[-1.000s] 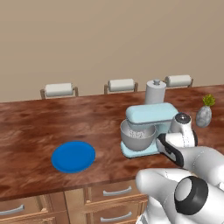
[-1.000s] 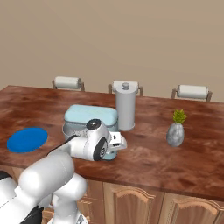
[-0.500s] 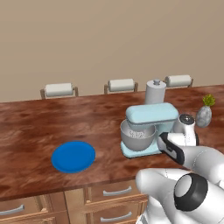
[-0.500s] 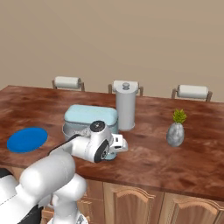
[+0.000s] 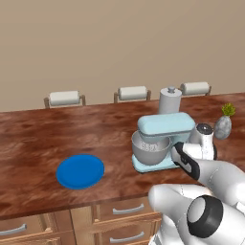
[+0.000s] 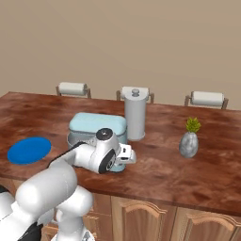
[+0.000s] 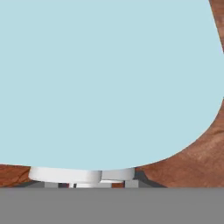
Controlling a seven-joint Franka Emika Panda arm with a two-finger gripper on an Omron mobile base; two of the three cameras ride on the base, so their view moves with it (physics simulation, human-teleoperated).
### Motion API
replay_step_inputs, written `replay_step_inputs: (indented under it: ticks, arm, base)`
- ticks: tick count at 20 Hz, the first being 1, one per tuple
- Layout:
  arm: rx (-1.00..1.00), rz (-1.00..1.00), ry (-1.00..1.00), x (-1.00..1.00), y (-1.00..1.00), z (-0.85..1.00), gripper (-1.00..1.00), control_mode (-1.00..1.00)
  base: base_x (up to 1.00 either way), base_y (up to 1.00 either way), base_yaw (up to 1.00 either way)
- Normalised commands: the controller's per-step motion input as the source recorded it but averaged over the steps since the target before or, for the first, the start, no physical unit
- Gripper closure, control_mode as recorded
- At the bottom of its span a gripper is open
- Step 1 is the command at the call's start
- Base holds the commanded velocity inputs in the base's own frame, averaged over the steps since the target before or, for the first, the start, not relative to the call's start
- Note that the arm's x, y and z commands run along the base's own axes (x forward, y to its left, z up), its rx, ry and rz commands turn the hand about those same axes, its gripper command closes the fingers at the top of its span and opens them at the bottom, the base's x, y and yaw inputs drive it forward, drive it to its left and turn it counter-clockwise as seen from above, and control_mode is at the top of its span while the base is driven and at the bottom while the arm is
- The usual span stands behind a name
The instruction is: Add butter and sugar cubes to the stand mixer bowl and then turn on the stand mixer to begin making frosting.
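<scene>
The light-blue stand mixer (image 5: pixel 165 125) stands on the wooden counter with its grey metal stand mixer bowl (image 5: pixel 150 149) under the head. My gripper (image 6: pixel 122 159) is pressed low against the mixer's right side (image 6: pixel 99 126), near its base. Its fingertips are hidden, so I cannot tell how the jaws stand. In the hand view the mixer's pale blue body (image 7: pixel 109 78) is very close, with a small white round part (image 7: pixel 65 175) just below it. The butter and the sugar cubes are out of view.
A flat blue plate (image 5: pixel 80 171) lies bare on the counter left of the mixer. A tall grey cylinder with a knob (image 6: pixel 135 115) stands behind the mixer, and a small potted plant (image 6: pixel 188 140) to the right. Chair backs (image 5: pixel 64 98) line the back edge.
My hand has crept slightly to the right beside the mixer. Nothing else has moved.
</scene>
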Motion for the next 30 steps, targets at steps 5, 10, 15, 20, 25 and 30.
replay_step_inputs:
  ticks: [5, 10, 15, 20, 25, 30]
  arm:
    - [0.02, -0.07, -0.01, 0.01, -0.23, 0.28, 1.00, -1.00]
    - [0.01, -0.08, 0.00, 0.04, -0.37, 0.16, 1.00, -1.00]
    - [0.03, -0.07, 0.00, 0.02, -0.39, 0.37, 1.00, -1.00]
    - [0.06, -0.07, -0.01, 0.12, -0.32, 0.58, 1.00, -1.00]
    - [0.10, -0.07, -0.01, 0.15, -0.34, 0.65, 1.00, -1.00]
    - [0.11, -0.06, 0.00, 0.15, -0.44, 0.32, 1.00, -1.00]
  base:
    - [0.00, 0.00, 0.00]
    - [0.00, 0.00, 0.00]
    - [0.00, 0.00, 0.00]
    - [0.00, 0.00, 0.00]
    - [0.00, 0.00, 0.00]
    - [0.00, 0.00, 0.00]
